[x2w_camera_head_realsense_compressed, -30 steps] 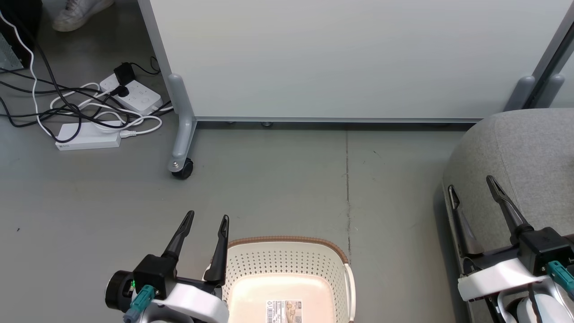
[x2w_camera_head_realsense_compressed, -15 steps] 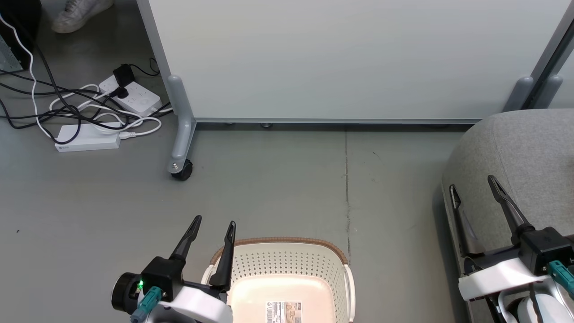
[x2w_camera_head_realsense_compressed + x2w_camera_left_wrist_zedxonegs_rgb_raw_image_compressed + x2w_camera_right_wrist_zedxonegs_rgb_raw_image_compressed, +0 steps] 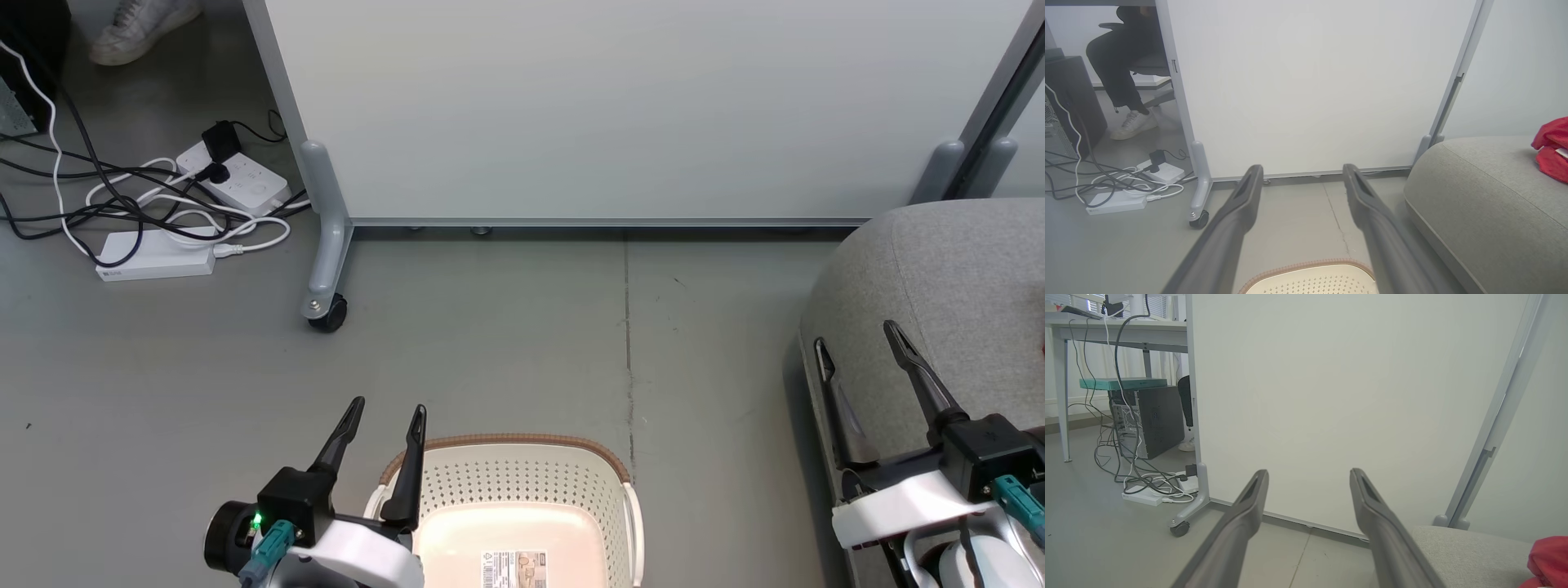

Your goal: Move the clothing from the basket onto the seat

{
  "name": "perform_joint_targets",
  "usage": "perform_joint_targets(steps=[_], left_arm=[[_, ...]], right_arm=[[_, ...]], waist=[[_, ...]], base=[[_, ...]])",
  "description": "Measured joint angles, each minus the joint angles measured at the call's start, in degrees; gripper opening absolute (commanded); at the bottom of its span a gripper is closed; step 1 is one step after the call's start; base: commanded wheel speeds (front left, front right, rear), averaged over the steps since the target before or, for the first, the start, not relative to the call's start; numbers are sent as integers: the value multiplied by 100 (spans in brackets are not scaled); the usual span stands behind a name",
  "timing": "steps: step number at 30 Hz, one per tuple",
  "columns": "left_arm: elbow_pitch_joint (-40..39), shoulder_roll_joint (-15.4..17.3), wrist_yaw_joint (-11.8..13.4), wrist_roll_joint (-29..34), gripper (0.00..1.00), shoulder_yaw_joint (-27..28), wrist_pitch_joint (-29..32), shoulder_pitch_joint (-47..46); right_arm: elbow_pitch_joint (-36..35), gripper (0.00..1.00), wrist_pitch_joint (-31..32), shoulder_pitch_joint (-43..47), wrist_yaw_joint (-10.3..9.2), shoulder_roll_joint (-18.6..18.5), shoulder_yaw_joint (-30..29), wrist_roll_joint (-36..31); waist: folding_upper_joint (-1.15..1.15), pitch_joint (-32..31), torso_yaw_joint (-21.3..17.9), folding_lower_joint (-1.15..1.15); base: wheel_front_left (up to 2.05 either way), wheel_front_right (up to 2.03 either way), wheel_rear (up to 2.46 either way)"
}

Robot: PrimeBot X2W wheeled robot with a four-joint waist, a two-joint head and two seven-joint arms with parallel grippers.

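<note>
Since the earlier frame the left claw (image 3: 388, 404) has shifted slightly right and lower in the head view, so its inner finger now crosses the far-left corner of the basket (image 3: 506, 441). The whole picture has also drifted a little left, which is the camera's doing. The right claw (image 3: 855, 333) holds the same place at the lower right.

Left claw: fingers spread wide, nothing between them; the left wrist view (image 3: 1300, 169) confirms the gap, with floor and partition seen through it.

Right claw: fingers likewise spread and empty, standing over the left edge of the seat (image 3: 963, 269); the right wrist view (image 3: 1308, 473) agrees.

Basket: bottom centre of the head view, on the grey floor (image 3: 490, 327), its visible bottom carrying a paper label (image 3: 514, 567). Its brown rim shows at the bottom edge of the left wrist view (image 3: 1310, 263).

Clothing (image 3: 1551, 147): a red bundle lying on the seat (image 3: 1474, 196) at the right edge of the left wrist view, and at the lower right corner of the right wrist view (image 3: 1547, 555).

Surroundings: a white partition (image 3: 612, 106) on a caster (image 3: 329, 313) across the top; power strips (image 3: 155, 261) and tangled cables at upper left; a person's white shoe (image 3: 139, 33) at the top left corner
</note>
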Motion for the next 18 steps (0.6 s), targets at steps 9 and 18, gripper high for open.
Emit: perform_joint_targets(steps=[9, 18], left_arm=[[37, 0, 11, -92, 100, 9, 0, -1], [-114, 1, -122, -234, 100, 70, 0, 59]], right_arm=[[8, 100, 0, 15, 0, 1, -43, 0], [22, 100, 0, 44, 0, 1, -21, 3]], waist=[[0, -27, -13, 0], [0, -37, -18, 0]], base=[[0, 0, 0], [0, 0, 0]])
